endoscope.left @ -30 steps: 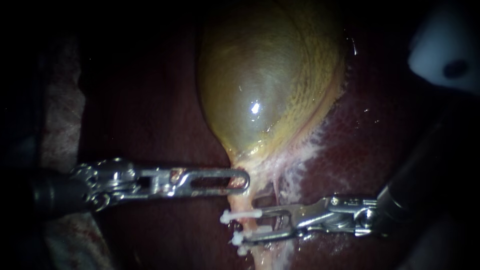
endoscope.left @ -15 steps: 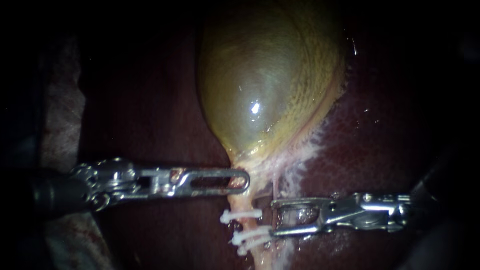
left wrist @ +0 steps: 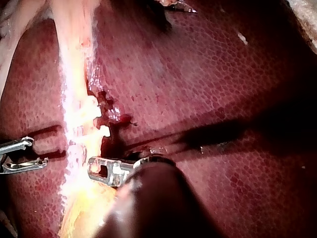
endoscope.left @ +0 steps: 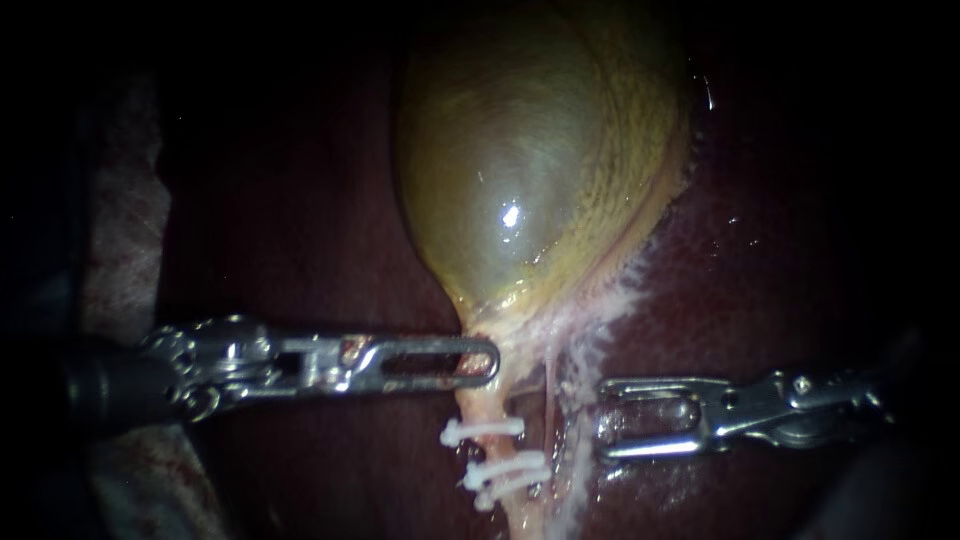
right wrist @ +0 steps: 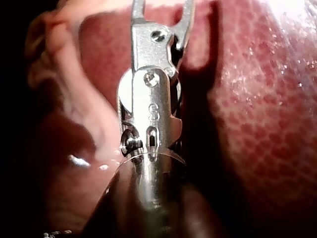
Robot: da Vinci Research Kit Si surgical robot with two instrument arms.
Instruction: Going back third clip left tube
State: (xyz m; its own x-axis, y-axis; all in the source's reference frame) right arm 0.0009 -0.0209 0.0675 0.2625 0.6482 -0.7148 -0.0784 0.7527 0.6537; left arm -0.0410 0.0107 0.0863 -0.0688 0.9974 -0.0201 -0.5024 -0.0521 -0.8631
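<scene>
Clips (endoscope.left: 500,468) on left tube (endoscope.left: 480,405) | right instrument's pincer (endoscope.left: 603,418) near them, not touching | pincer wide, empty

The gallbladder (endoscope.left: 530,170) lies on the liver (endoscope.left: 780,270). Below its neck runs the left tube (endoscope.left: 488,403), with clips (endoscope.left: 482,431) across it (one below another). The left instrument (endoscope.left: 480,360) reaches the neck from the left. The right instrument (endoscope.left: 612,418) lies right of the clips, apart from them.

The endoscope view is dim with black edges, a glare spot on the gallbladder (endoscope.left: 540,170).
</scene>
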